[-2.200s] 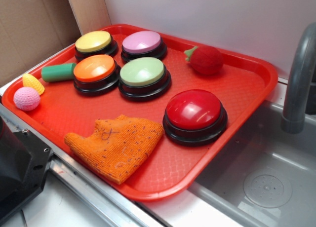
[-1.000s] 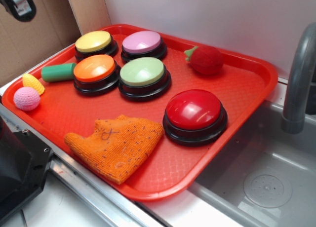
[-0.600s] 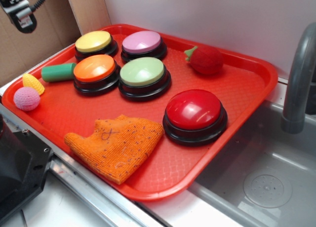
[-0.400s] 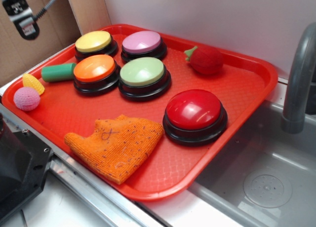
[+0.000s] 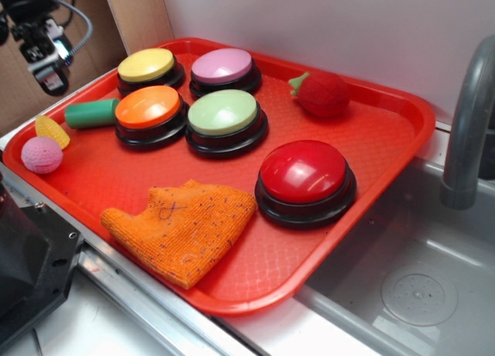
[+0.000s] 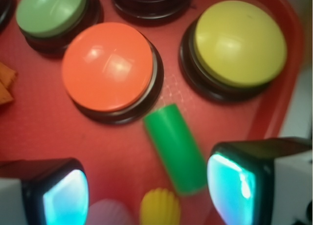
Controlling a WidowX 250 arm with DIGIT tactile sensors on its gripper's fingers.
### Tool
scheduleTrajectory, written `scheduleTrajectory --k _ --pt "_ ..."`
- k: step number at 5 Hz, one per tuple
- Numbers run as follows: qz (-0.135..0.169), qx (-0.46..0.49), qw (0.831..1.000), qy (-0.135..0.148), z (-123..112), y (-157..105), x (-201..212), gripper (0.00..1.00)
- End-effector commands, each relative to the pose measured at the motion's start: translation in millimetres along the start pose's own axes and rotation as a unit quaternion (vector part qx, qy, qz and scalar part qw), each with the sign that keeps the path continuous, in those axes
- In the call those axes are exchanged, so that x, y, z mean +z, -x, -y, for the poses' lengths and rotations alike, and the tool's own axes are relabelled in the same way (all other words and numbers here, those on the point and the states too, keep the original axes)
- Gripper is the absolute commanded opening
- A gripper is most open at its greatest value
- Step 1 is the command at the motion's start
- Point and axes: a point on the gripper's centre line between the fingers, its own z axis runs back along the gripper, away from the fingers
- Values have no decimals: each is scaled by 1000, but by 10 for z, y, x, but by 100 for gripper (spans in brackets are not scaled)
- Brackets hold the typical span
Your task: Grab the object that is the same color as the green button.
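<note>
End effector (image 6: 146,186): two fingers (image 6: 58,195) are seen wide apart at the lower edge.
Green cylinder (image 6: 176,149): laid on the red tray (image 6: 44,132), between the fingers, nearer the right one, untouched.
Orange button (image 6: 108,66): just beyond the cylinder.
Yellow button (image 6: 239,41): ahead right.
Green button (image 6: 51,10): ahead left.
Yellow toy (image 6: 159,208): between the fingers.

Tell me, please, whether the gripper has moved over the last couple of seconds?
Yes. The gripper entered at the top left of the exterior view and has come down and rightward toward the green cylinder, judged against the unmoving yellow button.
</note>
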Motion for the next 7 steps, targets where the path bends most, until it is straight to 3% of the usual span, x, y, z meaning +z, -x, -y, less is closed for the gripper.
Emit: scheduleTrajectory --k 1,4,5,6,7 --pt "7 -74 997 -15 -166 -59 -246 100" --pt "20 -93 995 -4 -203 65 -537 100" --pt "-12 -73 997 -21 -198 102 -563 86" --pt "-2 -80 997 -22 -181 55 -557 0" --pt "-9 -49 998 -39 -159 30 -481 0"
